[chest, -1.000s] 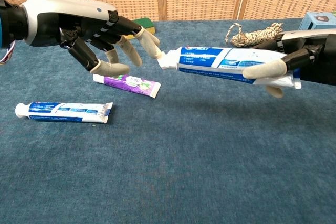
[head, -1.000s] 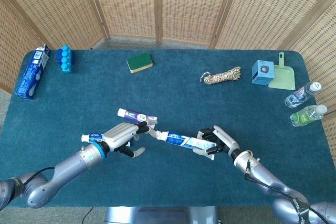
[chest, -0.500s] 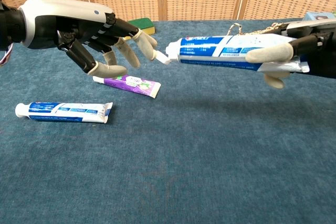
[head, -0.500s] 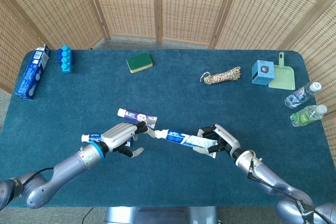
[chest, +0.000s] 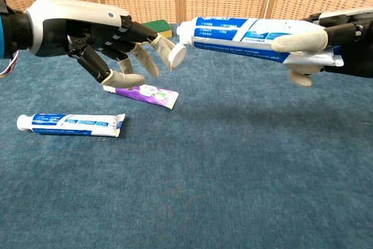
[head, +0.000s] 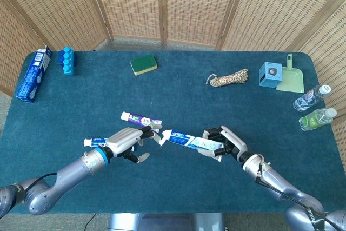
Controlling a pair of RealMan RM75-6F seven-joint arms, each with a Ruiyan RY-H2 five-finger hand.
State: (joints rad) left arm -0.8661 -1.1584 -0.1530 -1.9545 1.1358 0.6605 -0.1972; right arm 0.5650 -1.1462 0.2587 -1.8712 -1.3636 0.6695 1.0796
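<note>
The toothpaste tube (chest: 250,32), gripped by the right hand (chest: 326,48), has risen; its flipped-open cap (chest: 176,55) is at the left hand's (chest: 87,33) spread fingertips.

- The right hand (chest: 326,48) has lifted its blue tube (chest: 250,31) higher in the chest view, and the tube's front end has swung from near level to slightly up.
- The white cap (chest: 176,55) has been flipped open: it now sits at the left hand's (chest: 111,36) fingertips (chest: 163,48), still hinged to the tube's end.
</note>
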